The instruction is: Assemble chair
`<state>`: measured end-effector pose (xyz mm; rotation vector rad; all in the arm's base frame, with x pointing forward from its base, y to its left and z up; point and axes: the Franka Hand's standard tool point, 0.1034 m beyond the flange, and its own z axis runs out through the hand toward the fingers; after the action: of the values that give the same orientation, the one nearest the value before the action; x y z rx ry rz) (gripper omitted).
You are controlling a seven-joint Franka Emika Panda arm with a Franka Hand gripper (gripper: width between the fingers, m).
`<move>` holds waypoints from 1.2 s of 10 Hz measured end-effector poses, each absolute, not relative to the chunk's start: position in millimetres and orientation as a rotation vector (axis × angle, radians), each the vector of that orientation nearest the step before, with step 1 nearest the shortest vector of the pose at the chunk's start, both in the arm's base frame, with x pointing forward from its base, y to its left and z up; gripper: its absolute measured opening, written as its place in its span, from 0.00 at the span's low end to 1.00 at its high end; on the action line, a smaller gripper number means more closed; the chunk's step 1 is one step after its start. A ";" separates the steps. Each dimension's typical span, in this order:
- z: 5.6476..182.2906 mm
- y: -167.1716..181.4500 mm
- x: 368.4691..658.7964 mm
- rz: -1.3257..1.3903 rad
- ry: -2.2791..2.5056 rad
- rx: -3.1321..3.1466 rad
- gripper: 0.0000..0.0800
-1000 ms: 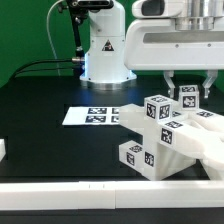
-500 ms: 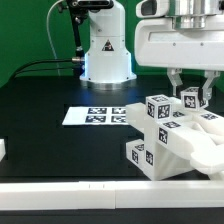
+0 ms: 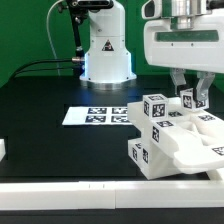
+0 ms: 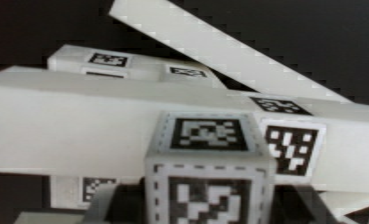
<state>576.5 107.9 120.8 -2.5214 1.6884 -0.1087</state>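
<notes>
The partly built chair [image 3: 175, 140] lies on the black table at the exterior view's right, a cluster of chunky white blocks with square tags. My gripper [image 3: 190, 93] hangs over its far right side, fingers down on either side of a tagged white post [image 3: 188, 98] that stands up from the cluster. In the wrist view that post [image 4: 207, 135] fills the middle, and my gripper [image 4: 207, 200] is shut on its two sides. Behind it lie the chair's white slabs [image 4: 74, 110] and a slanted white bar [image 4: 216, 45].
The marker board [image 3: 95, 115] lies flat on the table, to the exterior view's left of the chair. A long white border rail [image 3: 60, 195] runs along the front edge. A small white piece [image 3: 2, 150] sits at the left edge. The arm's base [image 3: 105, 50] stands at the back.
My gripper has turned in place, still on the post. The chair cluster has turned slightly with it.
</notes>
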 end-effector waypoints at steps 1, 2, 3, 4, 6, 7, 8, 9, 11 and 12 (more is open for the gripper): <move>121.1 108.2 577.2 -0.113 1.708 -2.505 0.35; 121.2 108.0 577.4 -0.114 1.698 -2.513 0.35; 120.7 108.0 577.2 -0.113 1.698 -2.514 0.54; 120.4 108.0 577.1 -0.114 1.685 -2.523 0.54; 120.8 109.5 576.1 -0.103 1.485 -2.663 0.79; 121.5 111.5 577.4 -0.107 1.302 -2.763 0.79; 120.4 116.7 579.0 -0.112 1.049 -2.875 0.81; 118.9 122.1 579.4 -0.097 0.864 -2.942 0.81; 118.5 119.5 580.2 -0.109 0.674 -2.998 0.81; 118.3 118.9 580.2 -0.113 0.532 -3.030 0.81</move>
<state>580.2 118.9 118.3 -3.0298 0.5321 -0.1130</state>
